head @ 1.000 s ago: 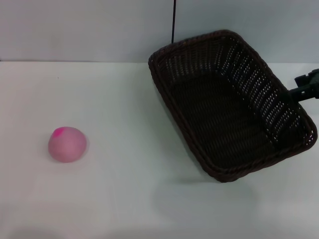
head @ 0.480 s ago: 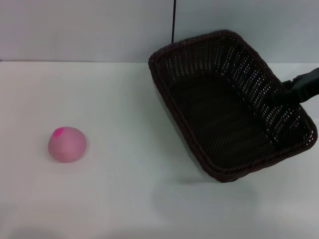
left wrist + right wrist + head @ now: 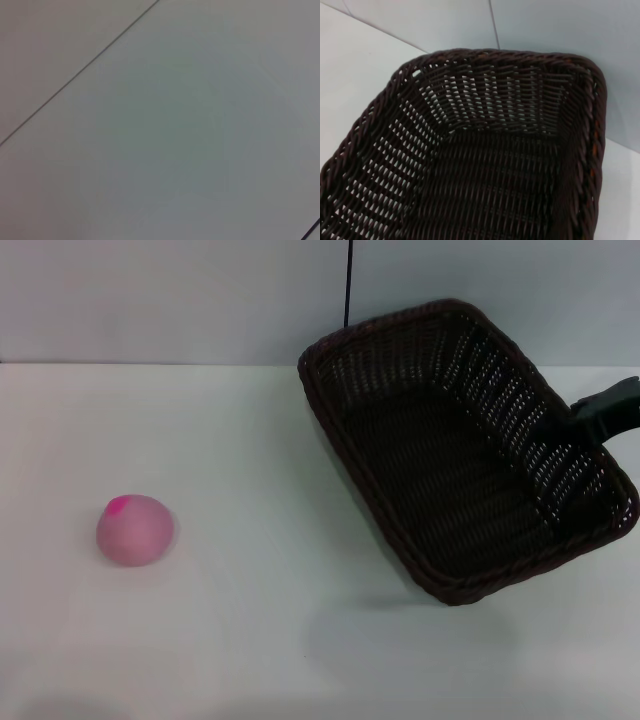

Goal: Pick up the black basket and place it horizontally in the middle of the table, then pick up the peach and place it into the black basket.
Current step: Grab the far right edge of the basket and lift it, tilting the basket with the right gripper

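Note:
The black basket (image 3: 450,480) is at the right of the head view, turned at a slant. A faint shadow lies on the table (image 3: 240,440) in front of it, apart from its base, but the basket rests on the surface. My right gripper (image 3: 572,428) reaches in from the right edge and is closing on the basket's right-hand rim. The right wrist view looks down into the basket's woven inside (image 3: 485,165). The peach (image 3: 135,530) rests on the table at the left, far from the basket. My left gripper is out of view.
A pale wall runs along the table's far edge, with a thin dark seam behind the basket. The left wrist view shows only a plain pale surface crossed by a thin line (image 3: 80,72).
My right gripper has shifted slightly inward along the basket's right rim. The basket has hardly moved and the peach has not moved.

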